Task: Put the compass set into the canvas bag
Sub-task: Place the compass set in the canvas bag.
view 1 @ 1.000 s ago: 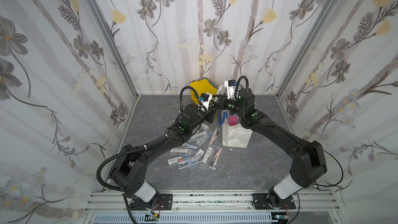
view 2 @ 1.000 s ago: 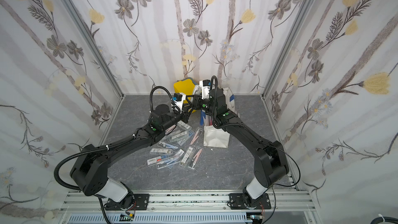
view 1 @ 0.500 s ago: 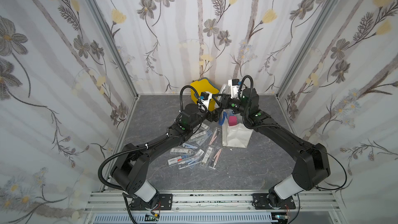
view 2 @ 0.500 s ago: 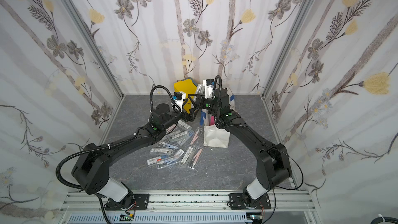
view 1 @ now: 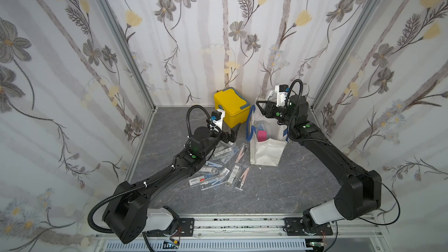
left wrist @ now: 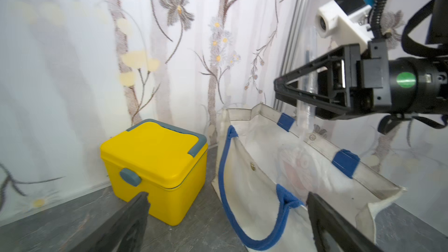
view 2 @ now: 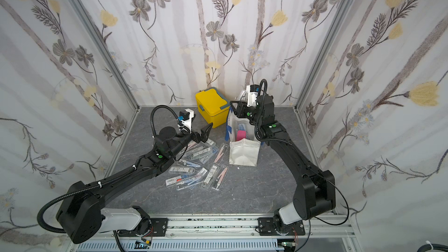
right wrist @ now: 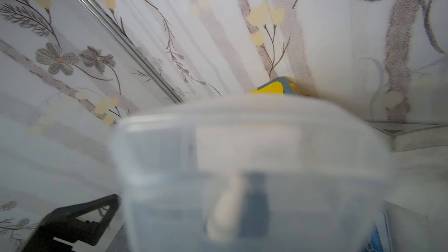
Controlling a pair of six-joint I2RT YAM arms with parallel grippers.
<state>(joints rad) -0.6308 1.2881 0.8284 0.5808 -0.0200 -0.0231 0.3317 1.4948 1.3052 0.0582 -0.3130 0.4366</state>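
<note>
Grey, stone-patterned tabletop (view 1: 278,190) inside a cell papered with flowers: closest to the arms' mounting rail lies a scatter of loose compass sets (view 1: 218,168) in clear plastic cases, awaiting their turn. Just beyond the pile, the left gripper (view 1: 234,132) hangs with its jaws spread wide and nothing between them, near the bag's blue handle (left wrist: 225,190) but apart from it.

Next stands the canvas bag (view 1: 266,153), upright and open-mouthed, with a pink item (view 1: 261,135) and some blue-tinted cases already visible inside. Over the bag's far rim, the right gripper (view 1: 260,109) is clamped on one compass set (left wrist: 306,117). The clear case hangs roughly upright, its lower end at about rim height in the left wrist view. The right wrist camera has much of its view blocked by that blurred case (right wrist: 249,156).

The step in hand appears to be the drop into the bag. It would go best if the arm brought the case a little nearer the middle of the mouth, clear of the far wall and its blue strap tabs. Keeping the case upright and lowering it until the bottom end is well below the rim, then letting go, should prevent it catching the soft fabric. The left arm should keep clear of the opening.

Behind stand the yellow box (view 1: 231,107), lid shut, and the back wall.
</note>
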